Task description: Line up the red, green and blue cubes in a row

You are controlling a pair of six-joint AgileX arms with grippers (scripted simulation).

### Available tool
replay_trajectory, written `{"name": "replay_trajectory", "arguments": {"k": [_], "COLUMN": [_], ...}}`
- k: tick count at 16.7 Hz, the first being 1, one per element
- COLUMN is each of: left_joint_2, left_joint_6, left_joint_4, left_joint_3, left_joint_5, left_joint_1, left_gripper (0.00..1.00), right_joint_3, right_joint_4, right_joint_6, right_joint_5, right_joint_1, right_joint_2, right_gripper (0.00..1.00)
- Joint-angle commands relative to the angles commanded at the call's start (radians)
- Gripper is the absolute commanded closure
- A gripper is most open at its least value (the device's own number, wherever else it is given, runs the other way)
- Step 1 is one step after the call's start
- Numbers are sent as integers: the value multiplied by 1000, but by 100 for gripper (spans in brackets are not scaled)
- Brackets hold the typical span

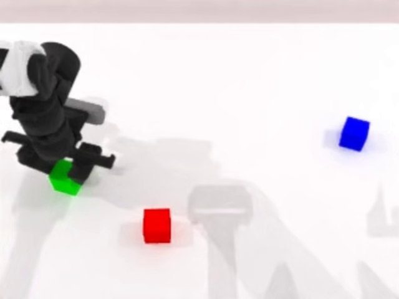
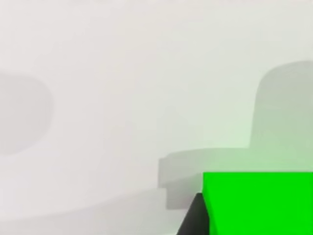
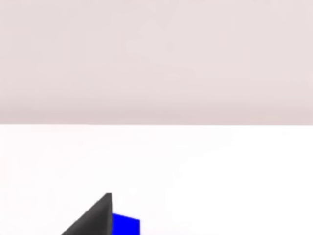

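Observation:
At the table's left, my left gripper (image 1: 66, 169) is shut on the green cube (image 1: 64, 181). The left wrist view shows one dark finger (image 2: 195, 221) pressed flat against the side of the green cube (image 2: 259, 205). The red cube (image 1: 156, 225) lies on the table near the front, to the right of the green one and apart from it. The blue cube (image 1: 354, 133) lies far to the right. My right arm is outside the top view. Its wrist view shows one dark finger (image 3: 95, 221) set wide to the side, gripping nothing, with the blue cube (image 3: 126, 225) beyond it.
The white table (image 1: 249, 87) has a far edge meeting a pale pinkish wall (image 1: 199, 11). Grey shadows of the arms fall across the front middle and the front right.

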Motion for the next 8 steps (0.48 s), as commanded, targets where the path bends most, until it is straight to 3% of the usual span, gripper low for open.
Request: {"name": "replay_trajectory", "arguments": {"k": [4,8], "left_joint_2": [-45,-93], "left_joint_6": [-3,-2], "left_joint_4": [-34,-173], "left_joint_3": [30,109], "left_joint_5": [5,5], "left_joint_1": [1,8], "left_gripper": [100,100], "right_joint_3": [0,0], "right_joint_4": [0,0], "right_joint_6": [0,0], "right_joint_5": [0,0], "right_joint_1": [0,0], "right_joint_2": [0,0], "right_gripper": [0,0]}}
